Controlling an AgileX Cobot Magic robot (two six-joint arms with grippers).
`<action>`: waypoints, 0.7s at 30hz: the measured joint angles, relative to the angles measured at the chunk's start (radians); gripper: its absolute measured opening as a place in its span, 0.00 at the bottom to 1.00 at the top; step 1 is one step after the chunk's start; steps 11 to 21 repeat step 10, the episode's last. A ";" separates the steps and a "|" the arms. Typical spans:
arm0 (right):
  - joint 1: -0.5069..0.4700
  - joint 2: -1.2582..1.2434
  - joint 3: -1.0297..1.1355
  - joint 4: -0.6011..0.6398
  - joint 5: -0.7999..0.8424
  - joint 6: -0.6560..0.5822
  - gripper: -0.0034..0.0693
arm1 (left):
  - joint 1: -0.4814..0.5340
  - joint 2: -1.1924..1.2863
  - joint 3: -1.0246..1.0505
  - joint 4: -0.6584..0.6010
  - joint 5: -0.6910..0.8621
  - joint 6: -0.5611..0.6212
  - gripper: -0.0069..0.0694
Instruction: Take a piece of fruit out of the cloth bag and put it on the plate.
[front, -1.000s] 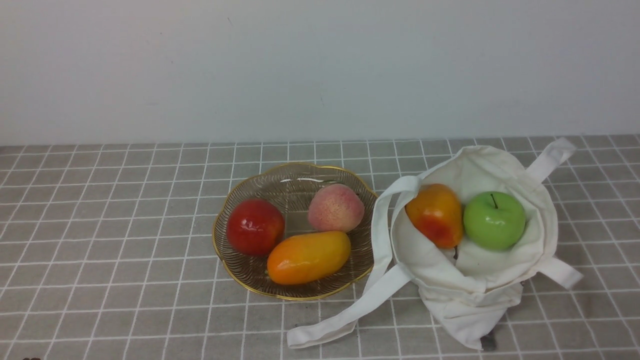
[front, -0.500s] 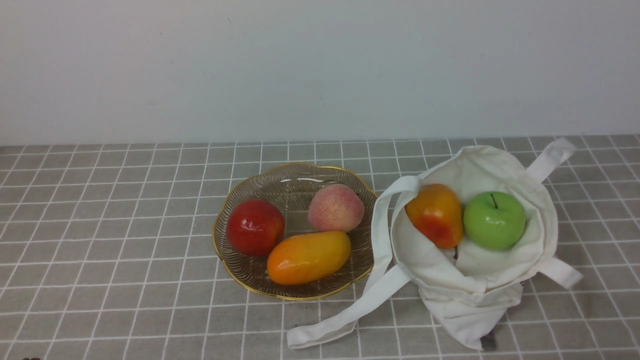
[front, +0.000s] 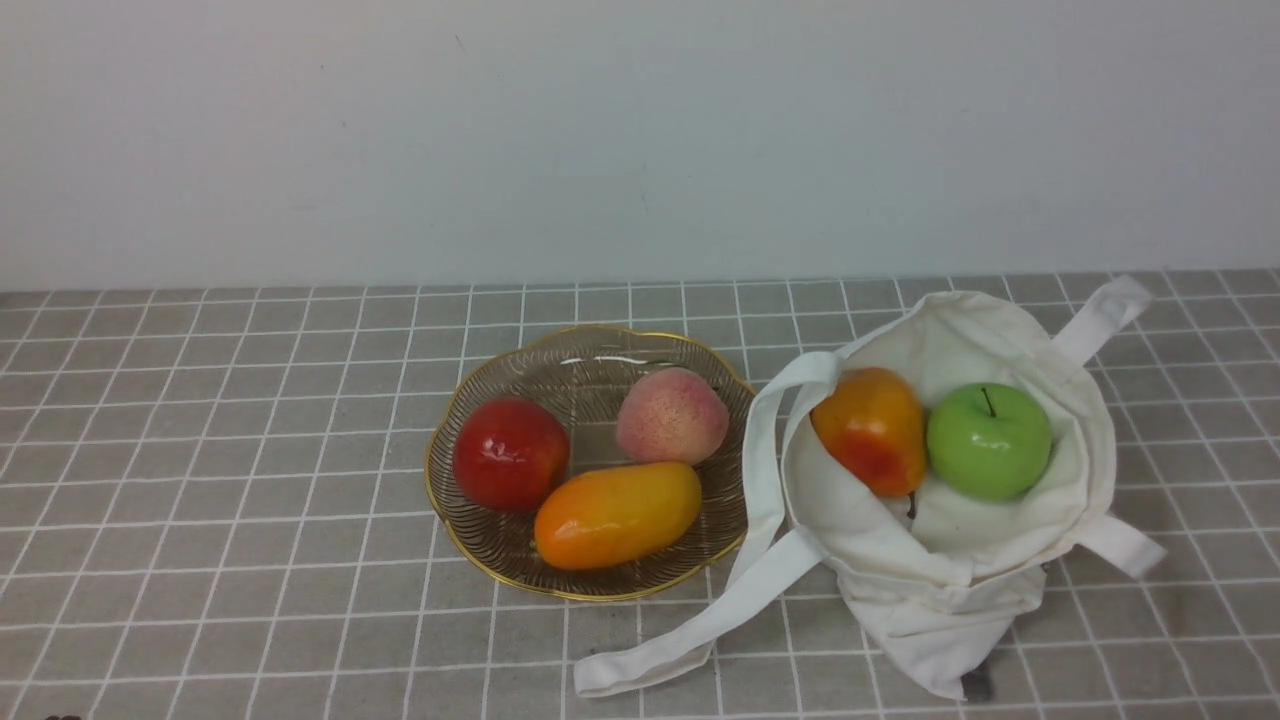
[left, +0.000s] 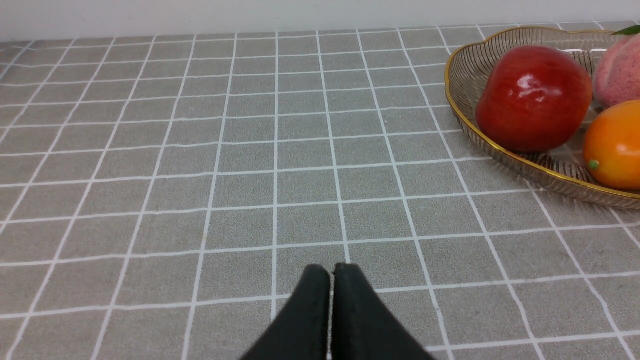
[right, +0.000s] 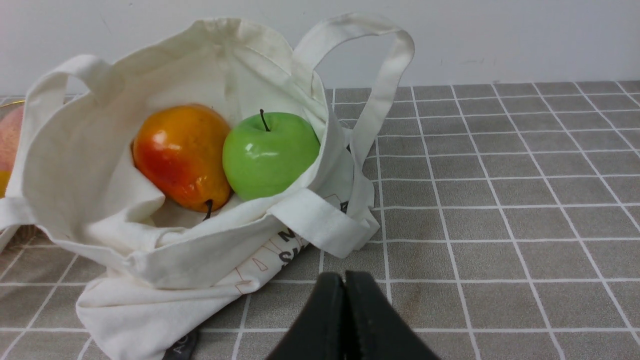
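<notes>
The mango (front: 617, 514) lies on its side at the front of the glass plate (front: 590, 365), beside a red apple (front: 511, 453) and a peach (front: 671, 414). Its orange end shows in the left wrist view (left: 614, 145), on the plate (left: 472, 62). The cloth bag (front: 940, 570) lies open to the right of the plate and also shows in the right wrist view (right: 75, 165). My left gripper (left: 331, 267) is shut and empty above bare table, left of the plate. My right gripper (right: 345, 275) is shut and empty, just in front of the bag. Neither gripper shows in the front view.
Inside the bag lie a rounder orange-red fruit (front: 872, 428) and a green apple (front: 989, 440). One long strap (front: 700, 625) trails across the table in front of the plate. A white wall stands behind the tiled table.
</notes>
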 joint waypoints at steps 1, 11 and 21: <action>0.000 0.000 0.000 0.000 0.000 0.007 0.03 | 0.000 0.000 0.000 0.000 0.000 0.000 0.08; 0.000 0.000 0.000 0.000 0.000 0.021 0.03 | 0.000 0.000 0.000 0.000 0.000 0.000 0.08; 0.000 0.000 0.000 0.000 0.000 0.021 0.03 | 0.000 0.000 0.000 0.000 0.000 0.000 0.08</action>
